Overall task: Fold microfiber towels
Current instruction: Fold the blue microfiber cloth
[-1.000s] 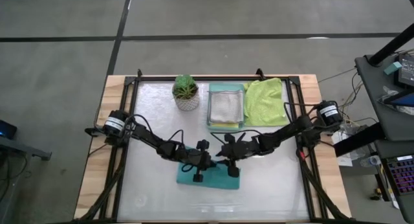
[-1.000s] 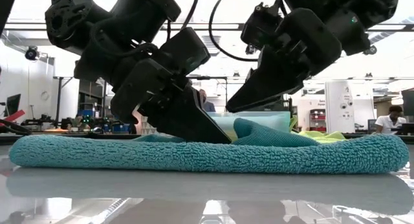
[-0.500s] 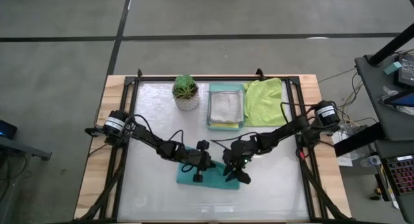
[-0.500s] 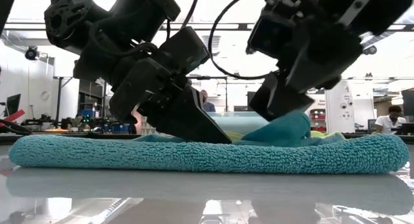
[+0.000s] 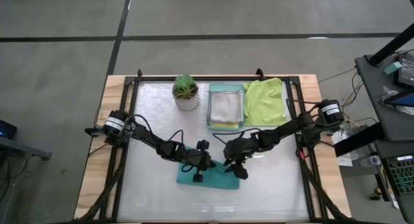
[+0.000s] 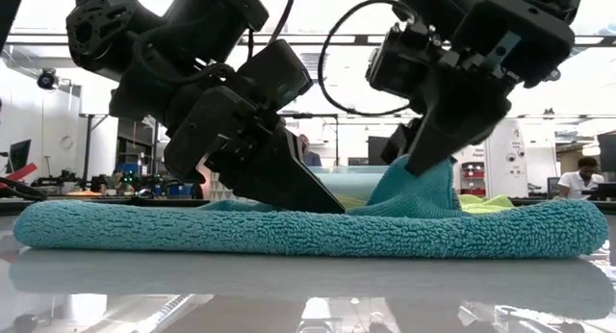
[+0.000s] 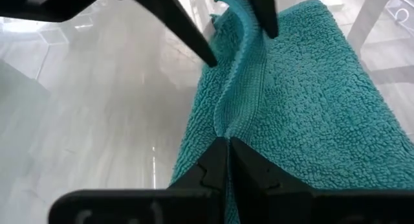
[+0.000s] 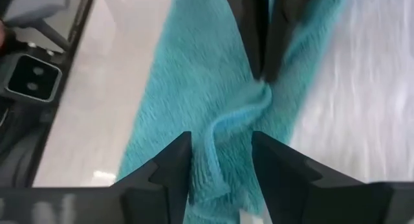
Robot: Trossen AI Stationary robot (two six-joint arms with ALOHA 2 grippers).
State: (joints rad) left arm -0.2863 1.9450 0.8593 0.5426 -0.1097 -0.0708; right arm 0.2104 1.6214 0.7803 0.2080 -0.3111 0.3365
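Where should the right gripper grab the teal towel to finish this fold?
Grip the raised ridge of the teal towel, coming down from above with the right gripper. That edge stands clear of the flat layer, and the right fingers already straddle it. The left gripper pins the other end shut.

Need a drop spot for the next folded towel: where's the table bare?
Bare: left side below the plant, and the near strip under the teal towel. Crowded: both grippers at that towel; tray and lime towel fill the far right.
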